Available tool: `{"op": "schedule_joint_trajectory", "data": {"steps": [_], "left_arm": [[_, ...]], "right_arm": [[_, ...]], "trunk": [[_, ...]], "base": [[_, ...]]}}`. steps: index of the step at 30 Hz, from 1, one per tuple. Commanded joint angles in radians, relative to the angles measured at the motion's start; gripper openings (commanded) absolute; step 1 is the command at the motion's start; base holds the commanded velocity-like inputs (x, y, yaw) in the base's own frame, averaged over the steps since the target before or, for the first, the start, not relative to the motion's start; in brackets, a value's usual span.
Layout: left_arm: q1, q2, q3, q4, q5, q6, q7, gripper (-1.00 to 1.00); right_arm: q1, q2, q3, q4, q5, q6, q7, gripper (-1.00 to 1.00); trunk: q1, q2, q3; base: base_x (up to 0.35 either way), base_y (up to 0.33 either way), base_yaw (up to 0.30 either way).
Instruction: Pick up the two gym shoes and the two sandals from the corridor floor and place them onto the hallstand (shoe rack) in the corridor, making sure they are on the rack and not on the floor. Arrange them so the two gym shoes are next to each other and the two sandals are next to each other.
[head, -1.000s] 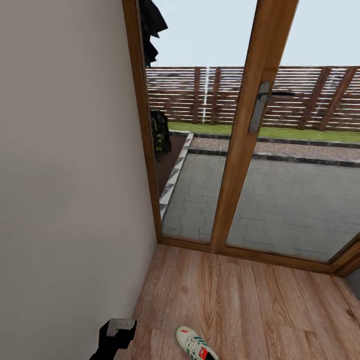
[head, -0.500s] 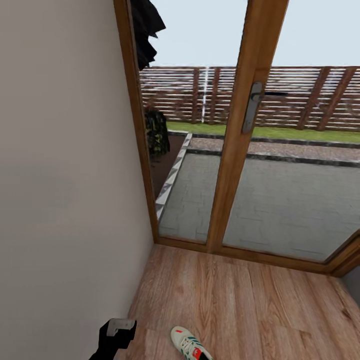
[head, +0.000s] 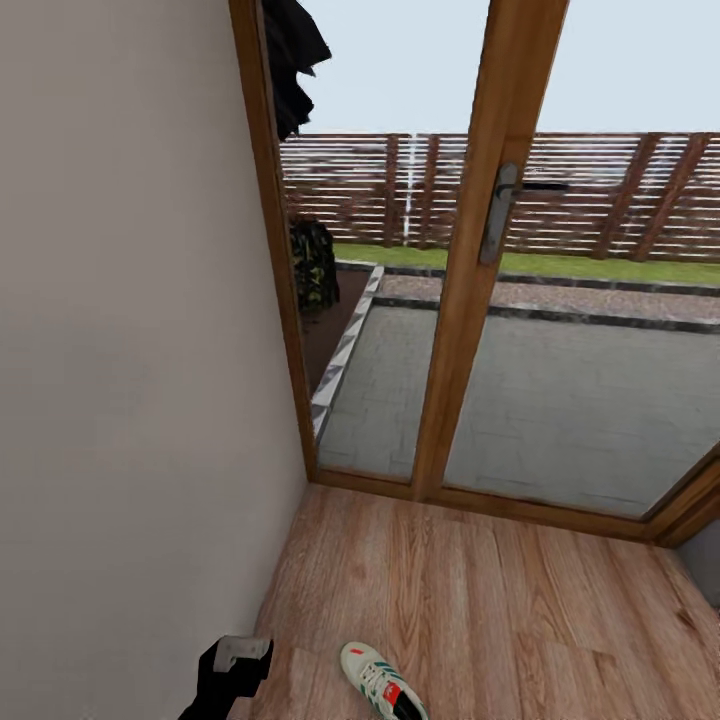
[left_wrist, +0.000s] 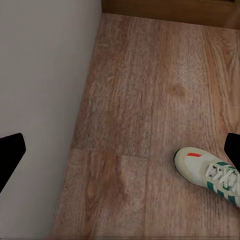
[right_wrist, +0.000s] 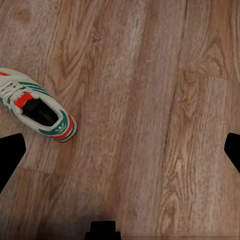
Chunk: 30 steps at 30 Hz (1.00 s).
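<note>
Plain wall, wood-framed glass door, plank floor

Glazed door seen at the corridor's end

A wood-framed glass door with a grey handle is seen at centre; a plain wall is shown at left, a slatted fence and paved patio behind the glass.

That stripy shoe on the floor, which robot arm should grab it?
Probably the left. The left pincer hangs open just beside the gym shoe on the corridor floor, toe nearest.
</note>
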Motion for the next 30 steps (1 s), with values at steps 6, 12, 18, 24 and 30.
{"op": "schedule_joint_trajectory", "data": {"steps": [6,12,18,24,30], "left_arm": [[-0.001,0.000,0.000,0.001,-0.002,-0.003,-0.001,1.00],[-0.001,0.000,0.000,0.001,-0.002,-0.003,-0.001,1.00],[-0.001,0.000,-0.001,0.001,-0.002,-0.003,-0.001,1.00],[-0.001,0.000,-0.001,0.001,-0.002,-0.003,-0.001,1.00],[-0.001,0.000,-0.001,0.001,-0.002,-0.003,-0.001,1.00]], "right_arm": [[0.000,0.000,-0.001,0.001,0.000,-0.003,0.000,1.00],[0.000,0.000,-0.001,0.001,0.001,-0.003,0.000,1.00],[0.000,0.000,0.000,0.001,0.002,-0.003,0.001,1.00],[0.000,0.000,0.000,0.001,0.002,-0.003,0.001,1.00],[0.000,0.000,0.000,0.000,0.002,-0.003,0.001,1.00]], "trunk": [[0.000,0.000,-0.001],[0.000,0.000,-0.001],[0.000,0.000,-0.001],[0.000,0.000,-0.001],[0.000,0.000,-0.001]], "base": [[-0.018,0.000,0.000],[-0.005,0.000,0.000],[-0.001,0.000,0.000],[-0.028,0.000,0.000],[-0.034,0.000,0.000]]}}
